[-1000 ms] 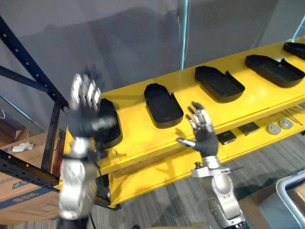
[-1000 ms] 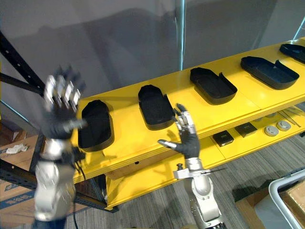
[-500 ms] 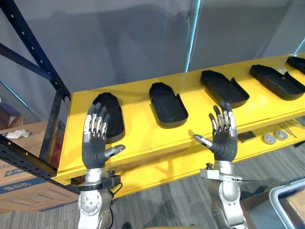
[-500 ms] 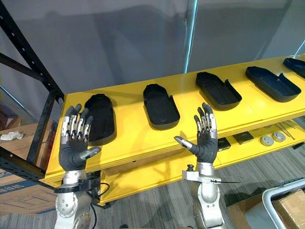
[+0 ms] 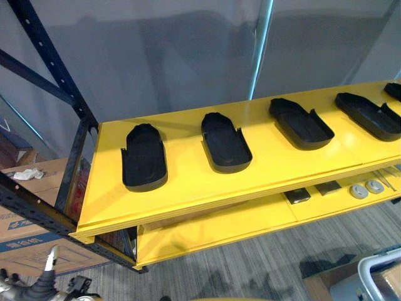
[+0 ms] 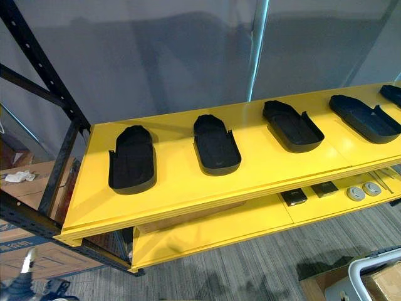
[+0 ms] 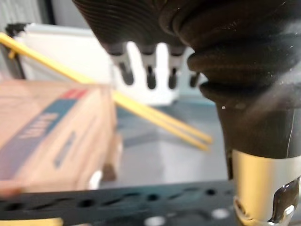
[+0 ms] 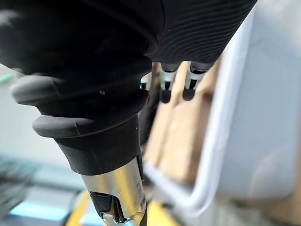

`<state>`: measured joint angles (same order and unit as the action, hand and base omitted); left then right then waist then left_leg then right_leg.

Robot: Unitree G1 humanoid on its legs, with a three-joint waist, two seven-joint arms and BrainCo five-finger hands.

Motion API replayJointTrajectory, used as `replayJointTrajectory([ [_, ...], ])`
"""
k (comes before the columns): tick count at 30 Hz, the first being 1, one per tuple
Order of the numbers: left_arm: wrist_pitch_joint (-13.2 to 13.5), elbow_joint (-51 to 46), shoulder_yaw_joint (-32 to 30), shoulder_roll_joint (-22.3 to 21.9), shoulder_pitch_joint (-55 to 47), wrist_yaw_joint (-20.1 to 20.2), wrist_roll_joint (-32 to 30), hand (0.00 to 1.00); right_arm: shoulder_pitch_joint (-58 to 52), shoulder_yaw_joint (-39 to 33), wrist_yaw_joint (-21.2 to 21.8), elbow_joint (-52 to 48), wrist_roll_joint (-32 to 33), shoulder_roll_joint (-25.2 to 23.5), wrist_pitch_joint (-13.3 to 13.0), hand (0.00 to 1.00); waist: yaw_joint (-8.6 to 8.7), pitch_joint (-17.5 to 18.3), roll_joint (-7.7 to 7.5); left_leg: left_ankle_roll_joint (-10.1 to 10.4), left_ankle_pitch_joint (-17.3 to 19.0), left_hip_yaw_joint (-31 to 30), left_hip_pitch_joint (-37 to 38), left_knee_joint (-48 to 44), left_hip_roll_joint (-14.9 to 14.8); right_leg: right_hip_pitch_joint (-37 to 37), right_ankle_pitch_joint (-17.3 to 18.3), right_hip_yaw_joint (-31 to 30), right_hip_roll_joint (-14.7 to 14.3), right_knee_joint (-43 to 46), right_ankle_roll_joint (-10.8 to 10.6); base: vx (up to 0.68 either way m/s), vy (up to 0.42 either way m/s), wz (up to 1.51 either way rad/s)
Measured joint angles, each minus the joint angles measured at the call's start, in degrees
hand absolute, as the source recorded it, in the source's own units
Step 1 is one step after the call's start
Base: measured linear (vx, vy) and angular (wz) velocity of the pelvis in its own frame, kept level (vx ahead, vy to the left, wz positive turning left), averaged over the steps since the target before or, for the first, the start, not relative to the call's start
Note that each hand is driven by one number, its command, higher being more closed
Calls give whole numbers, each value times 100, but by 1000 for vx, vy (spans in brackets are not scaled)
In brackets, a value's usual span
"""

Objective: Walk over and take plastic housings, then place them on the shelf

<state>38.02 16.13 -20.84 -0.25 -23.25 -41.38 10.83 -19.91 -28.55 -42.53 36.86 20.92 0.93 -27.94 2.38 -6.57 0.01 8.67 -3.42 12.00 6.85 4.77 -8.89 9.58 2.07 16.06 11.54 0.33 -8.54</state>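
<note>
Several black plastic housings lie in a row on the yellow shelf (image 5: 188,182), open side up: one at the left end (image 5: 145,157), one beside it (image 5: 225,143), another further right (image 5: 301,123), more at the far right (image 5: 369,116). My left hand (image 7: 244,70) hangs low by the rack's bottom left corner (image 5: 42,287), its fingers (image 7: 149,70) straight and holding nothing. My right hand (image 8: 108,94) hangs beside a white-rimmed bin, with straight fingers (image 8: 165,87) that are likewise empty.
A black rack upright (image 5: 56,75) stands left of the shelf. Cardboard boxes (image 5: 25,238) sit below it, a white cloth (image 5: 28,174) on one. The lower yellow shelf holds small dark squares (image 5: 297,196) and round discs (image 5: 360,191). A grey bin (image 5: 376,276) stands at the bottom right.
Both hands, raised palm-up before the shelf half a second ago, have dropped down to my sides. The camera has shifted a little; the housings have not moved.
</note>
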Motion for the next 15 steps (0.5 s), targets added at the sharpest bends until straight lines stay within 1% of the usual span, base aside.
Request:
replayJointTrajectory([
  [1,-94,243,198,-35,-4,141,9,0,19,1,5,119,147,-10,130,0,0,-19,45,-18,1,-25,-9,14,6,-3,23,36,9,-2,16,-131,1,16],
  [2,-142,568,394,-64,-39,325,2,0,15,-9,11,339,302,-21,246,0,-2,9,65,-10,5,-55,-77,17,14,-2,69,111,24,10,-22,-144,3,19],
  [3,-149,675,441,-95,-74,376,-12,0,28,-35,16,427,314,-34,300,0,-2,11,69,-10,5,-59,-95,18,16,-9,70,122,25,8,-22,-102,6,17],
  [4,-156,803,521,-153,-143,438,-17,0,44,-106,37,546,328,-75,346,0,-8,5,79,-11,5,-59,-109,20,19,-24,72,129,26,0,-22,-43,9,6],
  [6,-157,967,719,-270,-299,563,103,0,50,-168,167,789,435,-160,350,0,-14,2,86,-11,6,-59,-168,20,26,-53,72,131,29,-18,-23,-4,12,5],
  [7,-212,1134,886,-276,-380,608,306,0,41,-166,264,945,465,-227,350,0,-16,8,80,-11,5,-64,-192,21,29,-57,73,147,30,-39,-24,20,11,4],
  [8,-377,1369,954,-272,-385,604,532,0,47,-167,354,1043,533,-294,350,0,-19,8,74,-11,5,-64,-193,21,32,-48,73,152,30,-66,-25,34,8,3],
  [9,-466,1557,950,-267,-381,578,677,0,53,-162,398,1094,532,-319,350,0,-19,9,72,-11,5,-63,-192,21,34,-38,73,152,30,-82,-26,60,7,-1],
  [10,-669,2018,865,-242,-252,483,736,0,90,-162,480,1220,545,-347,356,0,-18,13,67,-10,6,-63,-186,21,39,-24,70,152,32,-96,-31,67,5,1],
  [11,-816,2484,714,-226,-122,424,718,0,161,-167,613,1367,670,-347,391,0,-17,14,45,-14,9,-64,-180,21,41,-12,58,155,35,-94,-39,79,1,3],
  [12,-884,2689,640,-211,-77,452,711,0,202,-179,699,1438,788,-344,434,0,-17,13,28,-17,-14,-70,-173,20,41,7,29,166,35,-83,-32,119,-10,8],
  [13,-1092,3049,550,-157,8,702,737,0,304,-275,934,1597,939,-340,591,0,-18,-4,-9,-6,-29,-85,-113,20,42,75,-16,218,35,-89,-89,114,-15,8],
  [14,-1206,3209,547,-110,36,878,739,0,362,-347,1066,1681,998,-333,716,0,-21,-17,-26,-5,-29,-92,-86,19,40,110,-39,232,36,-84,-119,126,-21,16],
  [15,-1481,3442,555,-24,77,1374,791,0,460,-392,1456,1836,1043,-306,1010,0,-20,-26,-51,-4,-28,-136,-62,18,40,174,-40,276,29,-86,-122,88,-22,15],
])
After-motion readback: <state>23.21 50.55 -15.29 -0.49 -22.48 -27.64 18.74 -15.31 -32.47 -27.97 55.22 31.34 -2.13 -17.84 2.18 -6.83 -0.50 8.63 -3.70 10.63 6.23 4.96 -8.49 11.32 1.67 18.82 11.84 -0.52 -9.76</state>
